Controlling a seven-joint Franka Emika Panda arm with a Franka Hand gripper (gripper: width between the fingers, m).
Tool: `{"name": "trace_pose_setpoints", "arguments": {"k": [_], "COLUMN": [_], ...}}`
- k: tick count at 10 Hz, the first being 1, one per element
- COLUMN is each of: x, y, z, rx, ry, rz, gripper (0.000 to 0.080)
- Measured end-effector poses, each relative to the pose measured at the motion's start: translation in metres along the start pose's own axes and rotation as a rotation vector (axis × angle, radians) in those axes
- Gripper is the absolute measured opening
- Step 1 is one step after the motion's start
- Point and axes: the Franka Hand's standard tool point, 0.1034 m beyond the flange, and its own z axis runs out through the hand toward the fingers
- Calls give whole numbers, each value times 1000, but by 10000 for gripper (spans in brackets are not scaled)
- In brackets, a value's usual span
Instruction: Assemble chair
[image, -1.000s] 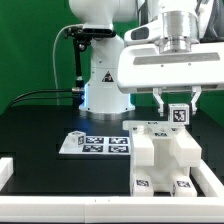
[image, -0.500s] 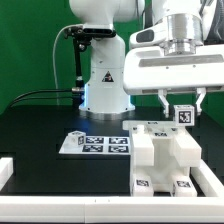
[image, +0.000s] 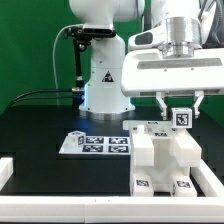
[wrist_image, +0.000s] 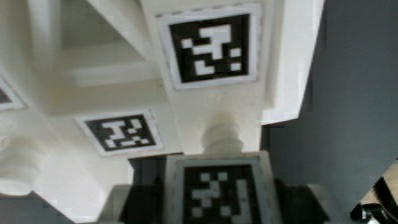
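Chair (image: 160, 152): I counted one, blocky and white, one marker board (image: 95, 144), and one gripper (image: 179, 107), its jaws half closed on one tagged piece (image: 181, 116); the wrist view was blurred.

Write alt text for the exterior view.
The robot's hand grips a small white tagged piece over a partly built white chair at the exterior view's right. A marker board lies on the black table beside it.

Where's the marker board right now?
In the exterior view, the marker board lies flat on the black table, just to the exterior view's left of the white chair assembly and in front of the robot base.
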Motion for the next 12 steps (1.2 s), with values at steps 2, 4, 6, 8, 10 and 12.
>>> {"name": "trace_pose_setpoints", "arguments": {"k": [2, 4, 6, 8, 10, 12], "x": [0, 6, 1, -9, -17, -17], "y": [-1, 4, 3, -5, -14, -7], "z": [0, -2, -1, -3, -6, -2], "rx": [1, 0, -1, 2, 8, -4], "ry": [0, 9, -5, -41, -67, -64], "rz": [0, 10, 10, 38, 57, 54], "gripper": [284, 284, 284, 284, 284, 284]}}
